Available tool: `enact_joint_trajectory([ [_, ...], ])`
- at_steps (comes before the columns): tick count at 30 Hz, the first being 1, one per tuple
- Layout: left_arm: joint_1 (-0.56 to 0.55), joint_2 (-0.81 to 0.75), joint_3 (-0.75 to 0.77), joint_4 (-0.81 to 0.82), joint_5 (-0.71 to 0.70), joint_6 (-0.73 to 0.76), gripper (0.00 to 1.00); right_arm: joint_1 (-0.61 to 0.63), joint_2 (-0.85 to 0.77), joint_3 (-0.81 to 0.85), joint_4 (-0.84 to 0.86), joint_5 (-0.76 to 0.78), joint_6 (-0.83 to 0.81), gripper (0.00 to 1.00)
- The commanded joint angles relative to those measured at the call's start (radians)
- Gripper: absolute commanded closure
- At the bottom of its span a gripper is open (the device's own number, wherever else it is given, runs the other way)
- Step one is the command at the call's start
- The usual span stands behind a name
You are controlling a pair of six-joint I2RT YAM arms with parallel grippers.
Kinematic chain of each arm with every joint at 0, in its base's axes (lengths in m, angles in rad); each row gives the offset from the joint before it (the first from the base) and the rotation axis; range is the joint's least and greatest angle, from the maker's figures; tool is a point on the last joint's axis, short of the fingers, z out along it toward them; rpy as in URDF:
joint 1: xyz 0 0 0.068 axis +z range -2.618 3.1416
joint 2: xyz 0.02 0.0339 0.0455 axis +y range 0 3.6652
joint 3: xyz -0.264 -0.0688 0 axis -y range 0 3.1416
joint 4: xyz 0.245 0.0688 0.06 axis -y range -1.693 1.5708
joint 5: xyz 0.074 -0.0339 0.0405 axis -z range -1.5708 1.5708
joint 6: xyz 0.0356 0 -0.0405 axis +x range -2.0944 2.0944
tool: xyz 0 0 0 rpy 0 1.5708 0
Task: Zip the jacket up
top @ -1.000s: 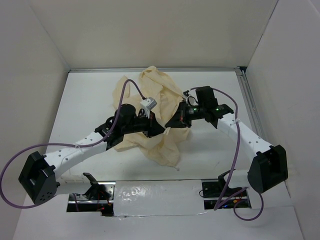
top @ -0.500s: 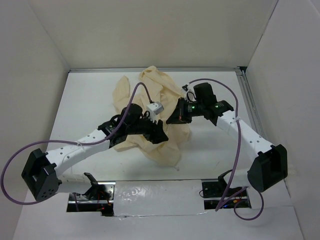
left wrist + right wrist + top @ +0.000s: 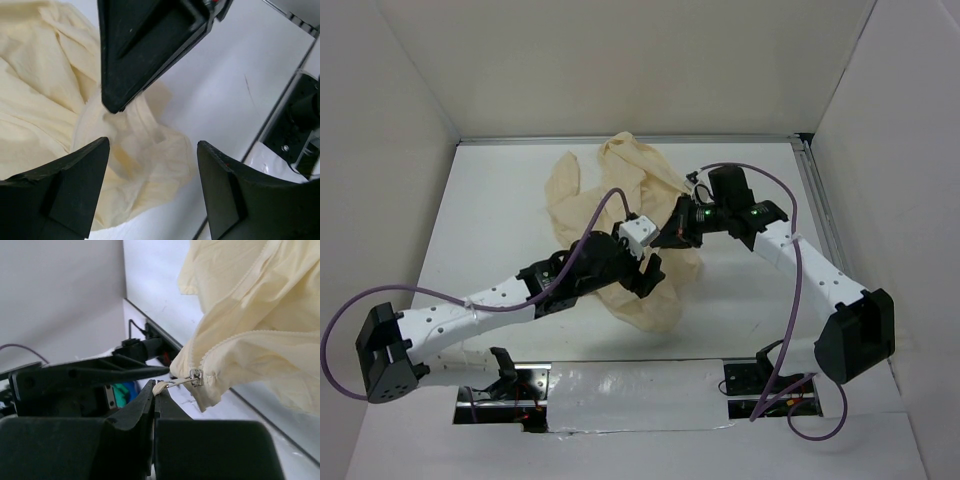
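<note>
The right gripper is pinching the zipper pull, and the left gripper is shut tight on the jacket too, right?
Not quite. The left gripper is open, with nothing clamped in it, as the left wrist view shows. The right gripper is indeed pinching the zipper pull of the jacket.

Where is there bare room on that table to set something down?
Bare table lies left of the jacket to the wall, and far right beyond the right arm. The middle is crowded: left gripper and right gripper meet over fabric.
</note>
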Motion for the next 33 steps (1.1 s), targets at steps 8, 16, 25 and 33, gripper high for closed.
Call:
enact_joint_trajectory([
  [8, -0.103, 0.025, 0.007, 0.255, -0.377, 0.017, 0.20, -0.014, -0.013, -0.002, 0.246, -0.082, 0.407, 1.00],
  [16, -0.108, 0.111, -0.002, 0.477, -0.501, 0.204, 0.26, -0.010, -0.044, -0.030, 0.310, -0.107, 0.485, 1.00],
  [25, -0.106, 0.124, -0.011, 0.508, -0.509, 0.330, 0.59, -0.016, -0.025, -0.015, 0.298, -0.125, 0.463, 1.00],
  [33, -0.106, 0.064, -0.042, 0.516, -0.408, 0.337, 0.94, -0.019, -0.015, 0.002, 0.275, -0.081, 0.430, 1.00],
])
